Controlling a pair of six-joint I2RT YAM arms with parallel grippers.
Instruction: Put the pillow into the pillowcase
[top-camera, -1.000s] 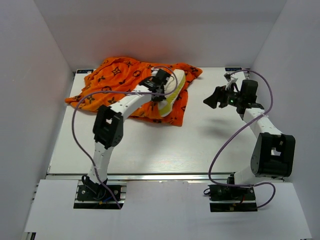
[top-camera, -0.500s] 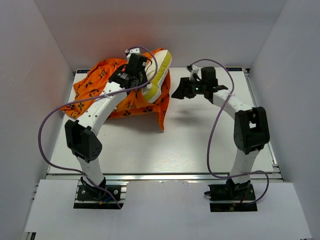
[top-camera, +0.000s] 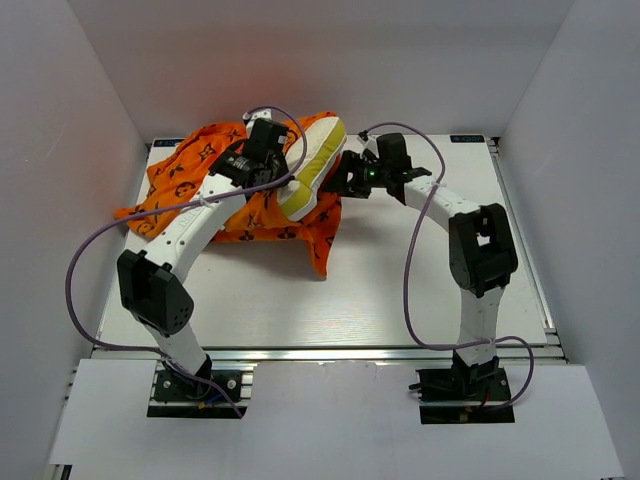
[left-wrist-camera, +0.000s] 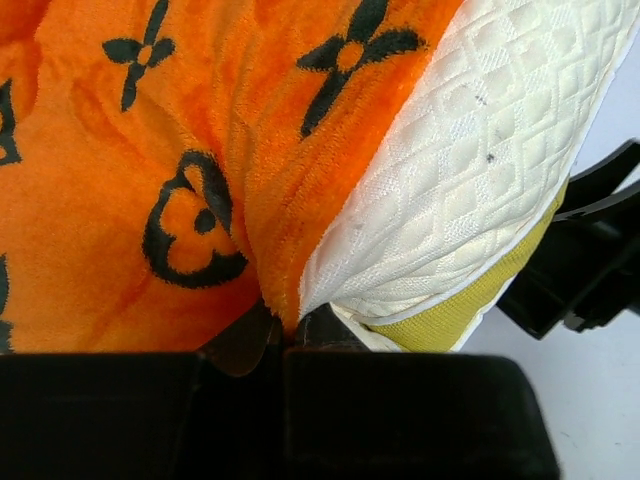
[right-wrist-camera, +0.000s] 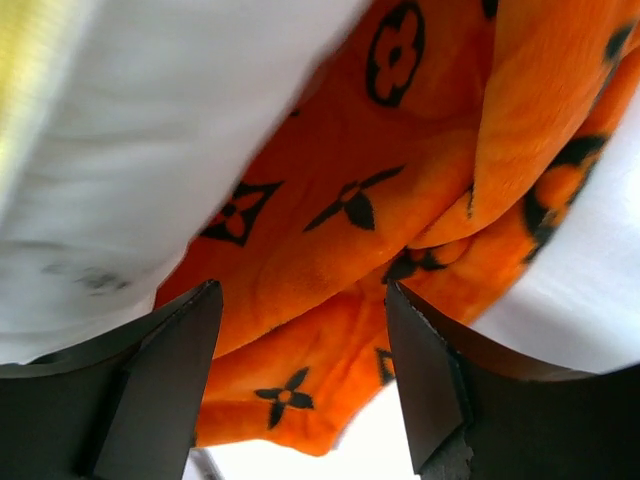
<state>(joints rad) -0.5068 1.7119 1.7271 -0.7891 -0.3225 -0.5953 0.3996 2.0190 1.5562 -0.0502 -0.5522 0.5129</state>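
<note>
Pillow (top-camera: 316, 160) is hoisted above the table (top-camera: 400, 290) at the back, its quilted end poking out of the orange plush pillowcase (top-camera: 190, 175). Both look light and floppy, so I'd grab the hem, not the middle. Left gripper (left-wrist-camera: 285, 335) is pinched tight on that hem, right gripper (right-wrist-camera: 300, 370) gapes wide around loose fabric. Purple cable (top-camera: 400, 130) loops close by

R hand (right-wrist-camera: 302, 296) spread, facing pillowcase (right-wrist-camera: 340, 210), pillow (right-wrist-camera: 150, 130).
</note>
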